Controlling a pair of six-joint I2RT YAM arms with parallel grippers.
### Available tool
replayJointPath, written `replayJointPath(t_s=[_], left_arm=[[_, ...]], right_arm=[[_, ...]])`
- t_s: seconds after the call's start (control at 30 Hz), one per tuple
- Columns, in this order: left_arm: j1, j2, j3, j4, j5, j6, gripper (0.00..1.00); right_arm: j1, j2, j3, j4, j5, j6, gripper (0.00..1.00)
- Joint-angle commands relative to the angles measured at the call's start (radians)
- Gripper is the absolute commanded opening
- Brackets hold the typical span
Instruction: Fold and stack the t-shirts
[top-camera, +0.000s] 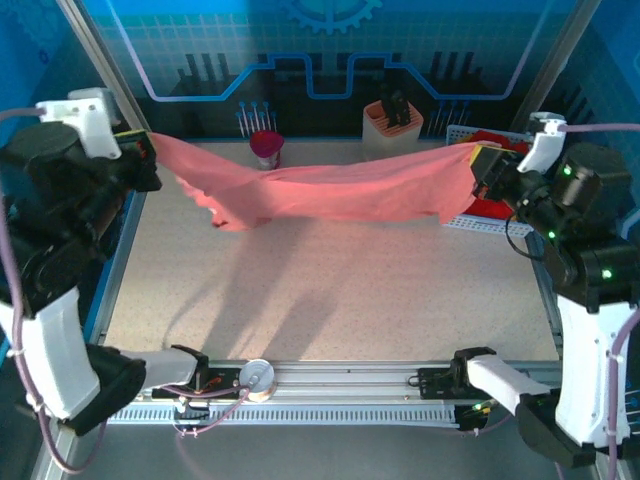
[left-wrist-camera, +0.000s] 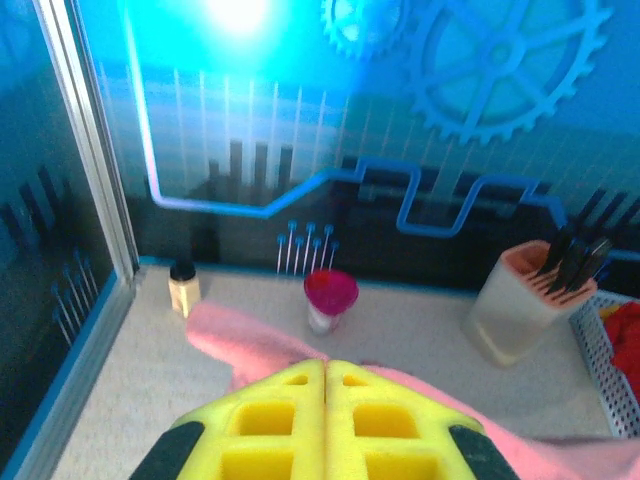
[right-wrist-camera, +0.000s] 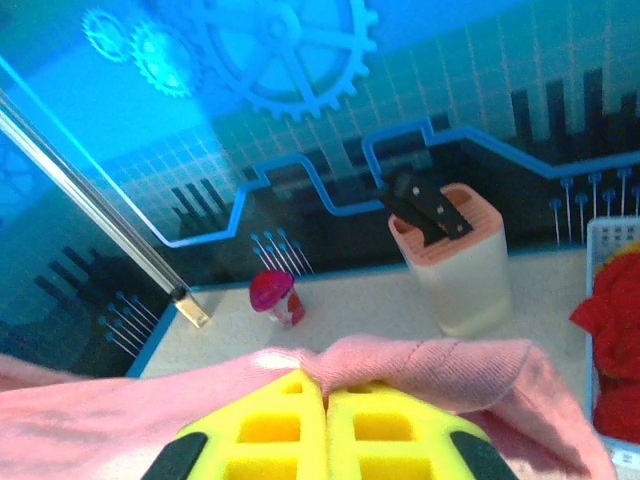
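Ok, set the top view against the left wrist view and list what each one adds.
Top: the right gripper shut on the far end of the pink t-shirt, cloth stretched above the table. Left wrist: a small dark-capped bottle by the corner post. Both: left gripper shut on the t-shirt, magenta cup, knife block.

Soft matt pink cloth t-shirt (top-camera: 330, 195)
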Motion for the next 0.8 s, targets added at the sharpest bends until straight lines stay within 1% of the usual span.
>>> replayJointPath(t_s=[0.0,0.13,0.27,0.4,0.47,0.53,0.57,0.63,0.77], left_arm=[[0.011,-0.084,-0.030,0.179,0.011,0.078,0.00],[0.010,-0.124,-0.007,0.224,0.042,0.116,0.00],[0.010,-0.124,0.052,0.254,0.049,0.154,0.00],[0.011,-0.094,0.116,0.300,-0.004,0.233,0.00],[0.010,-0.062,0.147,0.313,-0.017,0.244,0.00],[0.009,-0.036,0.142,0.320,-0.021,0.241,0.00],[0.009,-0.022,0.128,0.316,-0.024,0.229,0.00],[0.010,-0.017,0.047,0.326,-0.014,0.207,0.00],[0.009,-0.079,-0.296,0.412,0.036,0.087,0.00]], right_arm=[[-0.014,-0.053,0.022,0.089,-0.031,-0.020,0.00],[-0.014,-0.087,0.042,0.088,-0.056,-0.014,0.00],[-0.014,-0.112,0.062,0.086,-0.070,0.003,0.00],[-0.014,-0.121,0.083,0.080,-0.073,0.017,0.00],[-0.014,-0.124,0.080,0.087,-0.073,0.030,0.00],[-0.015,-0.118,0.068,0.093,-0.069,0.049,0.00],[-0.015,-0.108,0.063,0.083,-0.065,0.056,0.00],[-0.015,-0.087,0.033,0.067,-0.066,0.062,0.00],[-0.013,-0.049,-0.073,0.077,-0.106,0.072,0.00]])
